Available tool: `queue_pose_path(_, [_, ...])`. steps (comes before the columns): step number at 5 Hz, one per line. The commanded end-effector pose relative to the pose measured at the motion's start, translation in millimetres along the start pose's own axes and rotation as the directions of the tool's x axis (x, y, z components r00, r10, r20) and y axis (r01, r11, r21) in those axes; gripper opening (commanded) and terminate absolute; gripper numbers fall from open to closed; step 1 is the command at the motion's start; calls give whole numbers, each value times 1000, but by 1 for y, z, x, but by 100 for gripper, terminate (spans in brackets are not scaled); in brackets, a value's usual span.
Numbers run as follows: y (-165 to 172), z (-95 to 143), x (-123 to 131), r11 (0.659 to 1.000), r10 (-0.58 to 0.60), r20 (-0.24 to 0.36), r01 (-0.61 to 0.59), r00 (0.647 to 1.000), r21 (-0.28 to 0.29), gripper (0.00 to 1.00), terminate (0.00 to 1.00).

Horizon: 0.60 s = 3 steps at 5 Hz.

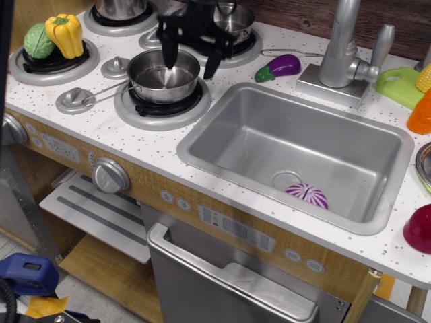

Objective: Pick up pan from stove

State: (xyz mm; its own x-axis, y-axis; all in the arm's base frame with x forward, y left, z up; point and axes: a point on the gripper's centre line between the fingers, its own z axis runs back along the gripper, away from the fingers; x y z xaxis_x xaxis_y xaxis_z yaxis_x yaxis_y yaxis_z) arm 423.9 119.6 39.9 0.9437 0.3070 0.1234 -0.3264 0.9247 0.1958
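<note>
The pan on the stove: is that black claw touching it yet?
Cannot tell. In the only view, the open gripper straddles the rim of the pan, one finger overlapping it, but no contact or gap shows plainly.

Black gripper (190, 64) pointing down – jaws spread wide, nothing held between fingers

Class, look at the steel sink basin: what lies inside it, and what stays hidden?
Inside the sink, a purple-and-white striped toy piece lies near the front edge. It covers part of the round drain ring; the rest of the basin floor is bare.
</note>
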Motion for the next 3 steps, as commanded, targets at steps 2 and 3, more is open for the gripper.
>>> queue_pose_path(2, [8,5,11,998,28,50,-25,998,-60,100,0])
queue_pose_path(3, [7,3,11,997,36,42,-33,998,-68,0,0])
